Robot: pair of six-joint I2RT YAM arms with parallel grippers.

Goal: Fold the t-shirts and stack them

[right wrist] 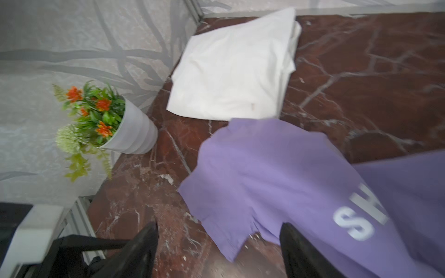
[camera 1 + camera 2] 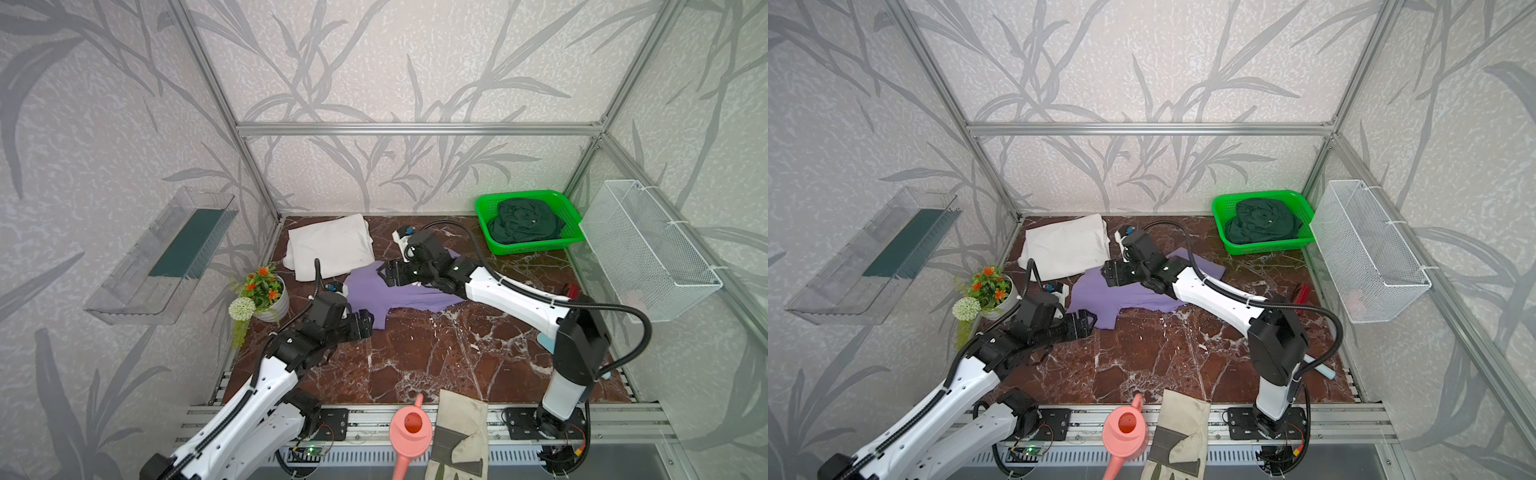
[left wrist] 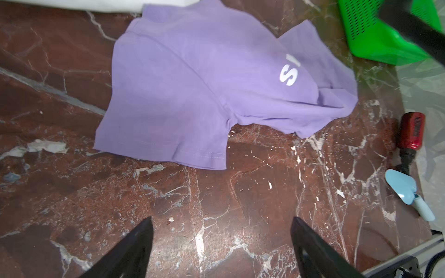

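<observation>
My left gripper (image 3: 222,217) and right gripper (image 1: 219,223) both stand with jaws apart, holding nothing, at the purple t-shirt (image 2: 374,291) lying mid-frame in both top views.

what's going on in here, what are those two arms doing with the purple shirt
Two robot arms are working on a purple t-shirt, which lies loosely half-folded in the middle of the marble table. Neither arm holds it. The left gripper is open just short of the near sleeve, and the right gripper is open over the shirt's far part. A white t-shirt lies folded at the back left. A dark green t-shirt sits bunched in the green basket at the back right.
</observation>
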